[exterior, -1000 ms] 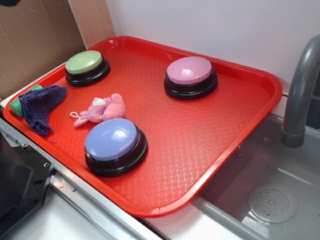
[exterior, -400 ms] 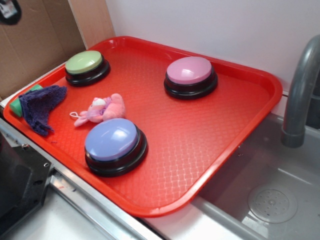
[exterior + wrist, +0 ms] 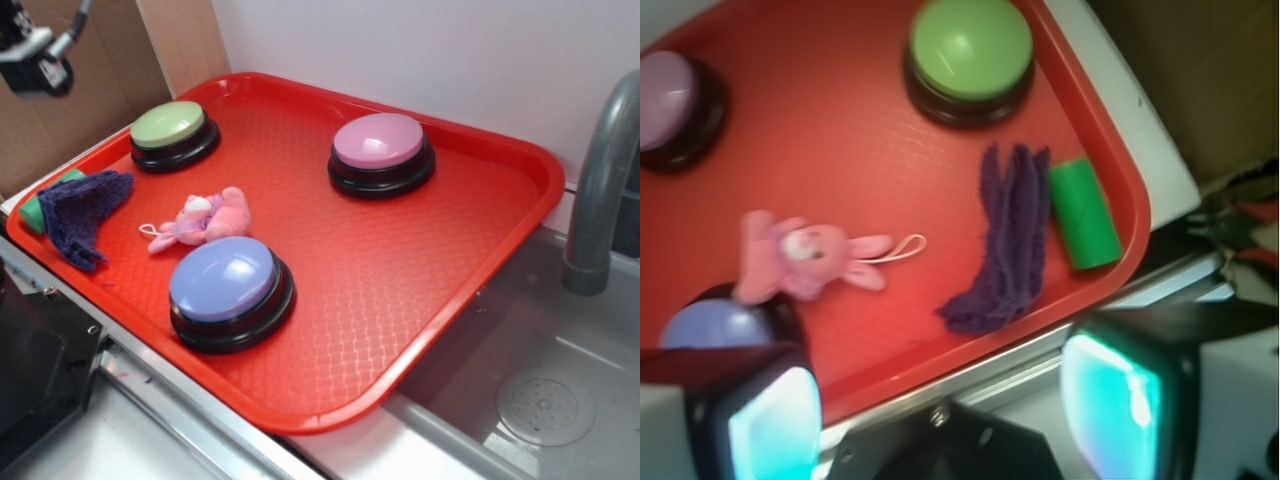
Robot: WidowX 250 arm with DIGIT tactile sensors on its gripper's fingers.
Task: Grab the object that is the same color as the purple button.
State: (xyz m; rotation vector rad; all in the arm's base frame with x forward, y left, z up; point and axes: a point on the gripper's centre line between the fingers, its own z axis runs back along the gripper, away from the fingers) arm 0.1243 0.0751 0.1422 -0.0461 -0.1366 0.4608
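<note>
Well, purple cloth [image 3: 1008, 240] at tray [image 3: 520, 160] edge — touching green cyl [image 3: 1085, 213].

the purple cloth [image 3: 78, 216] is lying at the left edge of the exterior view, a dark, fuzzy knitted piece, crumpled and tapering to a point toward the bottom. in the wrist view the cloth [image 3: 1008, 239] is sitting right of centre, bunched into long folds running down the frame. the purple button [image 3: 230, 290] is sitting lower centre-left in the exterior view, upright, round, with a lavender-blue domed top on a black base. in the wrist view only part of the button [image 3: 715, 326] is showing at the lower left.
</note>
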